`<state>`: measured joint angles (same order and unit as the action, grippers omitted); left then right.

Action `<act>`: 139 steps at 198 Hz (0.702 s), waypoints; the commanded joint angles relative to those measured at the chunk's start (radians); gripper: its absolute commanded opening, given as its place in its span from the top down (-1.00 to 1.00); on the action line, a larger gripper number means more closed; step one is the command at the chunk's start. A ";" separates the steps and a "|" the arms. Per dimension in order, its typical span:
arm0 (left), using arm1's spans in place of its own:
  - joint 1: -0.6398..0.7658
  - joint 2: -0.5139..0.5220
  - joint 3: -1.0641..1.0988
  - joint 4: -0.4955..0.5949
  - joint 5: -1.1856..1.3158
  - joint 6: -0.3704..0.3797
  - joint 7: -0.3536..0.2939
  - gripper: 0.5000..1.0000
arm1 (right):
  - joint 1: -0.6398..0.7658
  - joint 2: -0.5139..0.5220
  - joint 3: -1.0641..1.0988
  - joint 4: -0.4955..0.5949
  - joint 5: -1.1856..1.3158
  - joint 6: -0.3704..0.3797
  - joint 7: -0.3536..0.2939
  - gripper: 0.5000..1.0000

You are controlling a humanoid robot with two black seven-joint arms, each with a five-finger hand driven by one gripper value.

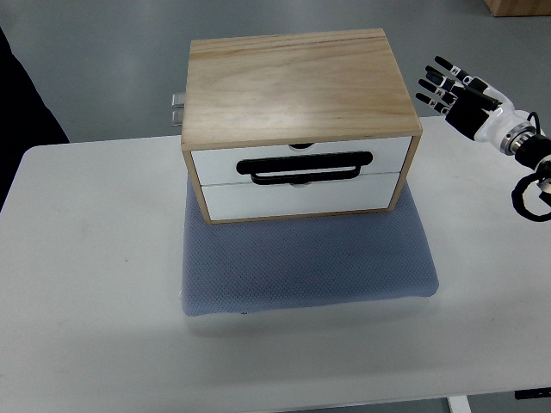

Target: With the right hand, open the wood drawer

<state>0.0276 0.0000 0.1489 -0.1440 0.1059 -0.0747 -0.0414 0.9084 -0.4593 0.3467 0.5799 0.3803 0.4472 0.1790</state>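
A wooden box point(297, 82) with two white drawer fronts stands on a blue-grey mat point(306, 262). The upper drawer point(301, 158) carries a black loop handle point(306, 167); the lower drawer point(301, 198) sits under it. Both drawers look closed. My right hand point(448, 89) comes in from the right edge, hovering to the right of the box near its top back corner, apart from it. Its fingers are spread, pointing left, and hold nothing. The left arm does not show.
The mat lies on a white table point(86, 275) whose front edge runs along the bottom. A small metal part point(177, 109) sticks out at the box's back left. A dark shape point(21, 112) fills the left edge. Grey floor lies beyond.
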 commanded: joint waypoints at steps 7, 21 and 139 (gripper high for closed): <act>0.000 0.000 0.009 0.001 0.006 0.001 -0.002 -1.00 | 0.000 -0.001 0.000 0.000 0.000 -0.001 -0.001 -0.82; 0.000 0.000 0.012 0.001 0.009 0.001 -0.002 -1.00 | 0.000 -0.004 0.000 0.000 -0.001 0.001 -0.001 -0.82; -0.001 0.000 -0.005 0.011 0.001 0.001 -0.002 -1.00 | 0.000 -0.051 -0.014 0.000 -0.027 0.036 -0.003 -0.82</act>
<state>0.0261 0.0000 0.1450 -0.1325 0.1065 -0.0739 -0.0419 0.9060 -0.5014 0.3347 0.5801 0.3542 0.4889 0.1764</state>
